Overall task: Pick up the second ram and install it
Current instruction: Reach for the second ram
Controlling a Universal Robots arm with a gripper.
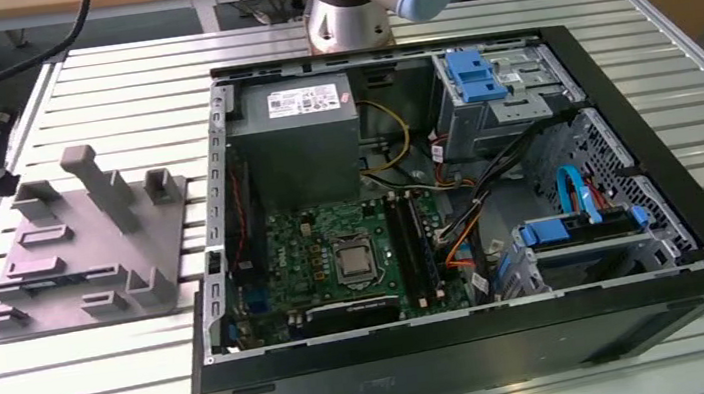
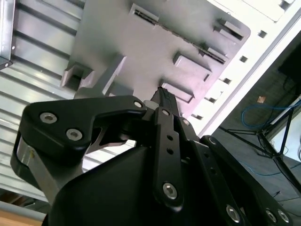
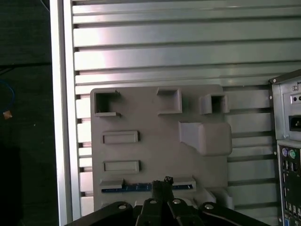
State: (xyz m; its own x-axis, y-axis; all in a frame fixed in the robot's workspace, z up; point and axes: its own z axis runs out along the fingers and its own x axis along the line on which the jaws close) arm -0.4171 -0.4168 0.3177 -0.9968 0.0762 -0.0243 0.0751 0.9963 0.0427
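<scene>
Pick step: your hand [image 3: 167, 181] hovers over the slim bluish-edged memory stick [image 3: 136, 187] in the grey moulded fixture [image 1: 88, 239], 9 o'clock of the black PC case [image 1: 479, 353] in the exterior view; the hand is fully shut, and I'd say the descent needs square alignment.

Grey fixture plate [image 1: 88, 239]; silver ribbed table [image 1: 655, 39]; black case [image 1: 480, 363]; green motherboard [image 1: 318, 251]; blue drive latches [image 1: 474, 76]; black hand [image 3: 165, 182].

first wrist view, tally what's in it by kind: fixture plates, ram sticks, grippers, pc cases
grey fixture plate: 1
ram stick, on edge in the plate's slot: 1
gripper, at the stick: 1
computer case: 1
total: 4
</scene>
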